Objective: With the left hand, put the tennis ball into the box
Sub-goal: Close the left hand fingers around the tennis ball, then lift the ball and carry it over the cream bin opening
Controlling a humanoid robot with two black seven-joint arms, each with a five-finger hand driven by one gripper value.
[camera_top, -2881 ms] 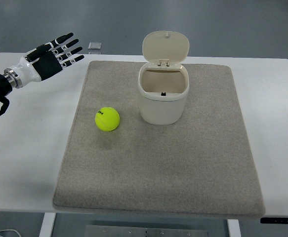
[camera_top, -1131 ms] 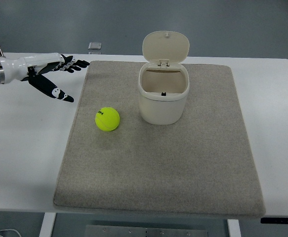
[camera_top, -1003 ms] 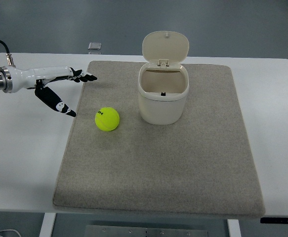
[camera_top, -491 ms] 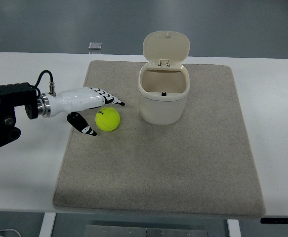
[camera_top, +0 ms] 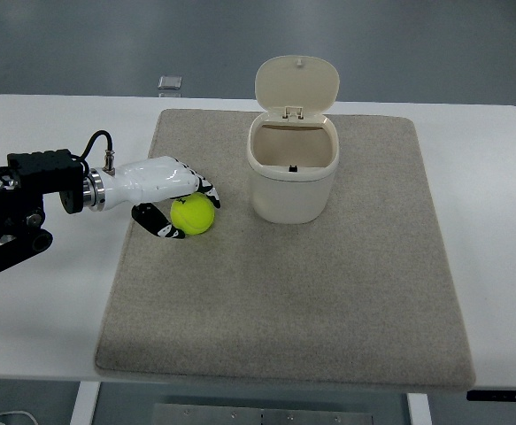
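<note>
White counter [camera_top: 54, 301] holds a gray mat [camera_top: 328, 292]. Left hand [camera_top: 165, 190] wraps its fingers [camera_top: 206, 188] around the tennis ball [camera_top: 193, 213], not tight yet. It could roll away from the bin [camera_top: 291, 177].

The left hand [camera_top: 171, 200] reaches in from the left over the mat [camera_top: 328, 292], its fingers [camera_top: 206, 189] curled around the far side of the ball [camera_top: 193, 213] and its thumb at the near left. The ball lies on the mat. Just right of it stands the box [camera_top: 293, 168], lid [camera_top: 296, 84] tipped up at the far side.
</note>
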